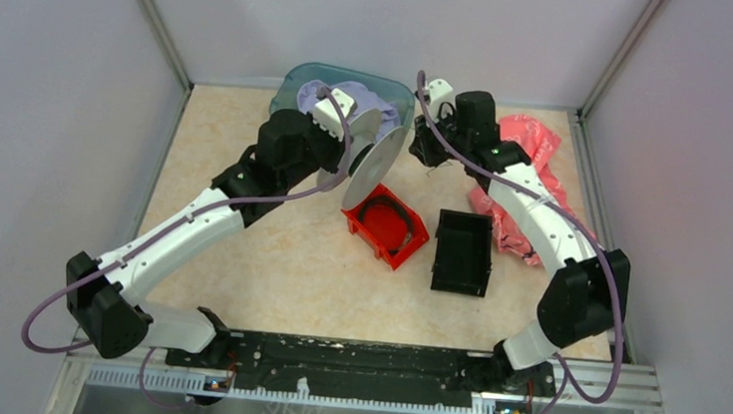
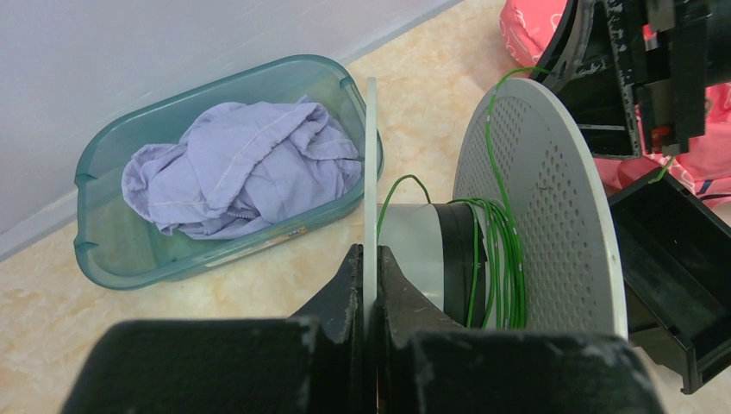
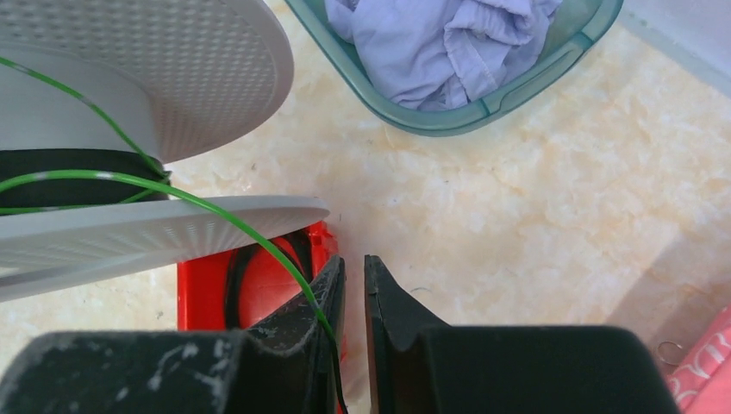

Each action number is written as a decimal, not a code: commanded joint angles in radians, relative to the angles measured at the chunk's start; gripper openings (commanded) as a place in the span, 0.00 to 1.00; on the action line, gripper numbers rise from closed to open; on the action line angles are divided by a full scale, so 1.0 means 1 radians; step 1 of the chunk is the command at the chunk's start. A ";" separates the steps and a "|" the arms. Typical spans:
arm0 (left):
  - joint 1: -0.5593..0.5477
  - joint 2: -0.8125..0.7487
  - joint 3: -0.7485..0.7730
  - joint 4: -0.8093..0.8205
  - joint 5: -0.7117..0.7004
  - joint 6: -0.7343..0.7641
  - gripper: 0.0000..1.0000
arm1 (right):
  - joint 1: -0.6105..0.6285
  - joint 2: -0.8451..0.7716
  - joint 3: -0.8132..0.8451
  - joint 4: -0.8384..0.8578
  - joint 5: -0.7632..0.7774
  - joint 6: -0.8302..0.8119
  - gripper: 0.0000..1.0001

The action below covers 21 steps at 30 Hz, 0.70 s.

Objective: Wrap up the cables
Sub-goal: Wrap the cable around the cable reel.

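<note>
My left gripper [image 2: 371, 255] is shut on the thin edge of one flange of a white spool [image 2: 543, 190], holding it up above the table [image 1: 238, 256]. Thin green cable [image 2: 493, 250] is wound in several turns round the spool's hub, next to a black band. One green strand [image 3: 215, 210] leaves the spool [image 3: 172, 78], crosses my right gripper's left finger [image 3: 302, 310] and drops into the gap. The right gripper [image 3: 353, 263] stands slightly open just right of the spool [image 1: 376, 163], its jaws apart and not pinching the strand.
A teal basin [image 1: 294, 78] with a lilac cloth stands at the back, behind the spool. Below the spool sits a red bin [image 1: 385, 231] holding a black cable, and a black bin [image 1: 462, 253] is beside it. A pink cloth [image 1: 538, 142] lies at the right.
</note>
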 commanded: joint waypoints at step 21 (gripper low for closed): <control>0.038 -0.057 0.067 0.012 0.146 -0.107 0.00 | -0.097 0.095 -0.129 0.166 -0.241 0.007 0.15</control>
